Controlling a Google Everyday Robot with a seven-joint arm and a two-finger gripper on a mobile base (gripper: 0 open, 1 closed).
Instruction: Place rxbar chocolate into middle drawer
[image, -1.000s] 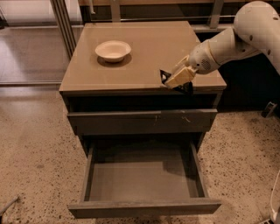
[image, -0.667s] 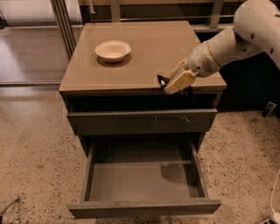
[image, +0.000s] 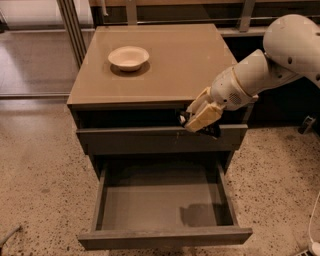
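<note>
Camera view, single frame. The gripper (image: 201, 119) is at the front edge of the cabinet (image: 175, 65), right of centre. It hangs just past the top's lip and in front of the scratched front (image: 130, 140) of the shut upper drawer. Its cream fingers (image: 205, 116) are clenched on the bar (image: 183, 119). The bar shows as a dark sliver poking out at the fingers' left end, and a further dark edge is visible under their lower right. Most of the wrapper is hidden by the fingers, so its markings cannot be read. The bar is held in the air, touching neither the cabinet top nor any drawer floor. The white arm (image: 260, 70) reaches in from the upper right.

The drawer (image: 165, 238) is pulled well out beneath the scratched front, directly below and forward of the gripper. Its plain front faces the camera. Its smooth grey interior shows only a dark shadow near the right front of the floor.

The bowl (image: 113, 54) is round and cream. It stands upright on the cabinet top towards the left rear, well apart from the gripper, and its inside shows only its own pale surface.

The cabinet rests on a speckled floor (image: 40, 175).
</note>
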